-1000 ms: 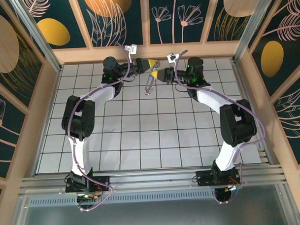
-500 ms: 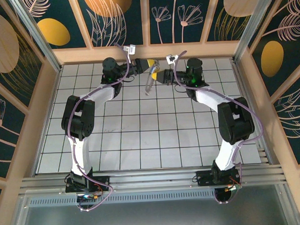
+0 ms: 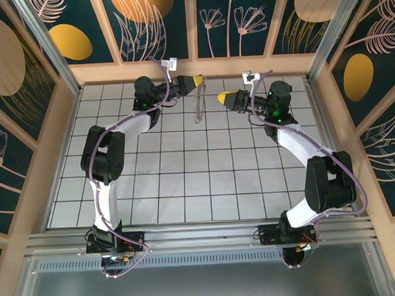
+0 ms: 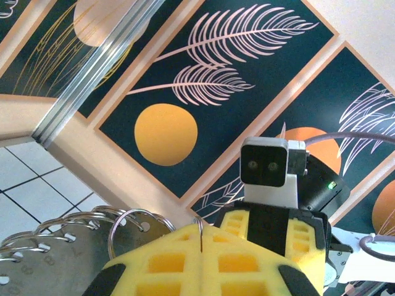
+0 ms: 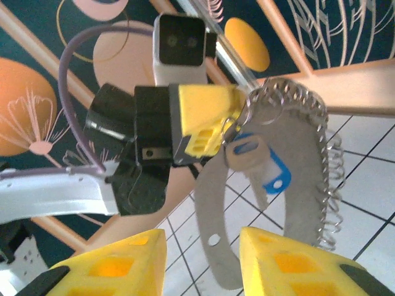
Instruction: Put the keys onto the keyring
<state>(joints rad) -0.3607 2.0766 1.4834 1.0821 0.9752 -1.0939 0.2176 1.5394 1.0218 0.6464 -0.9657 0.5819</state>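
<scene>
Tiled tabletop (image 3: pixel 185 174): keyring (image 3: pixel 197 108) held aloft

It dangles at 12 o'clock from left pincer (image 3: pixel 198 80), clamped on its rim; blue key (image 5: pixel 264 165) hangs on it. Right pincer (image 3: pixel 222 97) at 1 o'clock, jaws apart, empty. Ring looks light, stiff, slippery, swingy; best pinched on bare rim.
</scene>
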